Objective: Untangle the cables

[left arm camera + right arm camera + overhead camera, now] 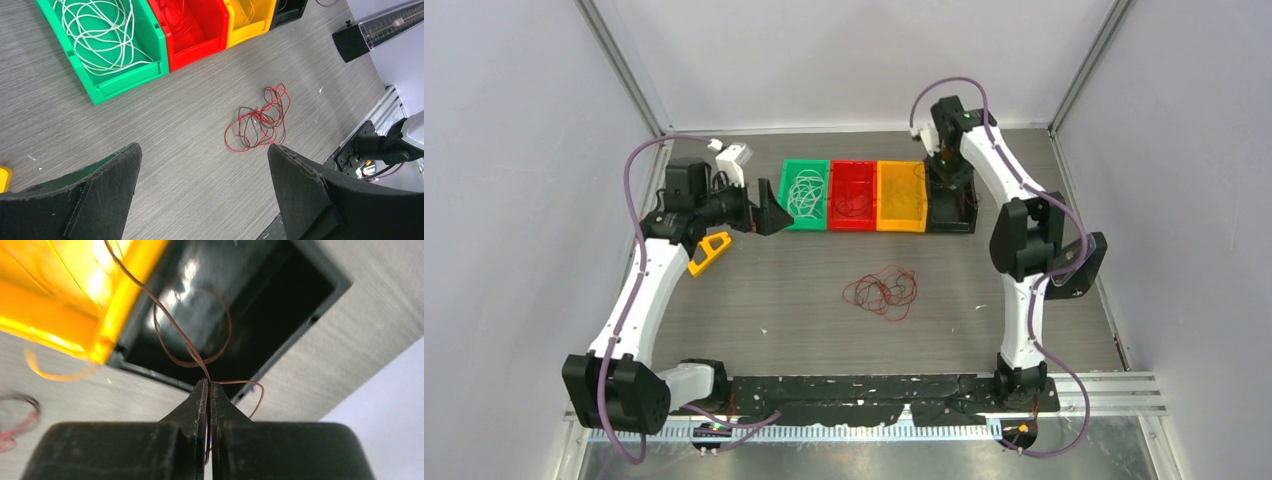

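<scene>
Right gripper (207,390) jaws clamp a brown cable (170,320) above the black bin (290,295); left gripper (205,165) jaws stand wide open.

counter (754,300): grey wood-grain top, matte | walls (514,180): plain pale lavender panels — left, far, right | frame posts (621,65): bare metal, both far corners | rail (1124,388): ribbed metal, near edge | light: even, soft
</scene>
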Motion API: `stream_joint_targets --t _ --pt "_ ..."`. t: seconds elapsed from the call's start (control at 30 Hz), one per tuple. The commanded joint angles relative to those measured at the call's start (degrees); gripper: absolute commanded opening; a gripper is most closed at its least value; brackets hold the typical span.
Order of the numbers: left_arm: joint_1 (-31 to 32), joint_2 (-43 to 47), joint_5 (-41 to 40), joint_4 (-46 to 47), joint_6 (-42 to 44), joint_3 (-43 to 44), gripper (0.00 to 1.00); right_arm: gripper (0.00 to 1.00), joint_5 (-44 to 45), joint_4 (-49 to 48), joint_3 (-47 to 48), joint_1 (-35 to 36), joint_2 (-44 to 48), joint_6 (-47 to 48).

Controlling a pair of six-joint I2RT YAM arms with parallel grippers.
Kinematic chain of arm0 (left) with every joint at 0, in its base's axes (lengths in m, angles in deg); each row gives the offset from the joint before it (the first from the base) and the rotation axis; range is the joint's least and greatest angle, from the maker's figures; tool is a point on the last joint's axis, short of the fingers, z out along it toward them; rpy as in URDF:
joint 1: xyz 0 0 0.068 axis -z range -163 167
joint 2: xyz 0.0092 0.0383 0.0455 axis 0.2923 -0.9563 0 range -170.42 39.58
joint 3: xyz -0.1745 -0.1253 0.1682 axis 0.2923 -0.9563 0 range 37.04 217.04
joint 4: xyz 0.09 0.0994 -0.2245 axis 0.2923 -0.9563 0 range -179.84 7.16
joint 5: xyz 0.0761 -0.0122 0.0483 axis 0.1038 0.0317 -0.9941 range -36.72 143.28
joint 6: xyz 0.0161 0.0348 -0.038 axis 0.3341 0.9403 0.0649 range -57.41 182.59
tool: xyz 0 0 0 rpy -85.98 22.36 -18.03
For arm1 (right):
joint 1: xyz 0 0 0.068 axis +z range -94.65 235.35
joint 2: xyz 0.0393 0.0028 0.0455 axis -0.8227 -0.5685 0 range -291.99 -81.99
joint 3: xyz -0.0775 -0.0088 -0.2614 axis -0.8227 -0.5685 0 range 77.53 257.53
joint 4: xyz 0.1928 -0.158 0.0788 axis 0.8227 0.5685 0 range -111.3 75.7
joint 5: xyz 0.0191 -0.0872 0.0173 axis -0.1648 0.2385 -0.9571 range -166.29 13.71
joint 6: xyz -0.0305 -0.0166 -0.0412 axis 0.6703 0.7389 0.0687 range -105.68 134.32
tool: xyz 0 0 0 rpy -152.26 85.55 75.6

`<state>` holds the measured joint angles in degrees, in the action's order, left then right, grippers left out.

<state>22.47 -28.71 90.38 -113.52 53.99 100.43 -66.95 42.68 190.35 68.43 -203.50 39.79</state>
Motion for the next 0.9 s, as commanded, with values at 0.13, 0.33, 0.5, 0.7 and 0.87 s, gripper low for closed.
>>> stream_joint_targets --t 0.13,0.33,0.5,0.7,0.87 --pt "-0.46 -0.44 0.60 1.85 -0.62 -0.74 1.00 0.05 -7.45 3.02 17.26 -0.44 -10.17 -11.56" --pt "-0.45 -0.26 0.07 1.12 0.39 -0.51 1.00 0.05 -6.13 -16.94 5.46 -2.16 -4.64 -14.03" --pt "-0.44 -0.68 0.10 1.32 0.20 -0.09 1.00 0.05 -6.90 -24.64 -2.74 -2.90 -4.09 -15.13" --pt "-0.40 -1.46 0.33 1.05 0.08 0.95 0.99 0.07 -8.45 -33.17 -9.13 -3.99 -3.94 -15.20" --pt "-0.46 -2.07 0.59 0.56 0.03 1.66 1.00 0.40 -14.21 -38.50 -13.93 -4.23 0.59 -13.73"
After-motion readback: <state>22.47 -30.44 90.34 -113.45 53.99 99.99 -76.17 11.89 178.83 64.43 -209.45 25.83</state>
